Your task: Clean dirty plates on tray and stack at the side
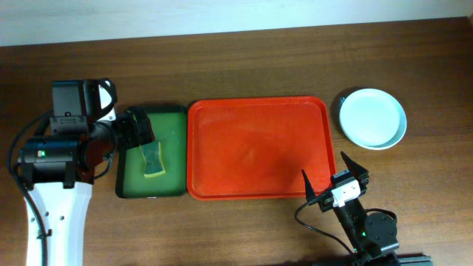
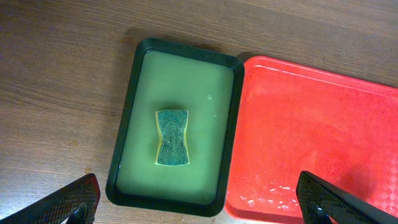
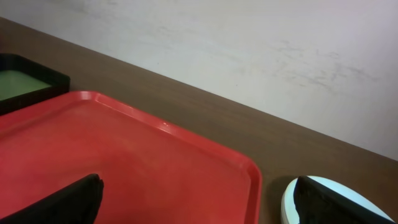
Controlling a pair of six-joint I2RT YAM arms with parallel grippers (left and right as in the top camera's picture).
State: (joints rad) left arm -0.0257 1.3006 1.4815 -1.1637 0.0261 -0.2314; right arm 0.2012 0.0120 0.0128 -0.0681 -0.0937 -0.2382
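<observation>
sponge in green tray, wet red tray

The left arm has a long white plastic link, a black cylindrical joint housing with a small green light, a black boxy module and looping black cables. The black left gripper has finely textured fingertips. The black right arm has a green light, a thin cable and a white block behind the black two-pronged right gripper.
</observation>
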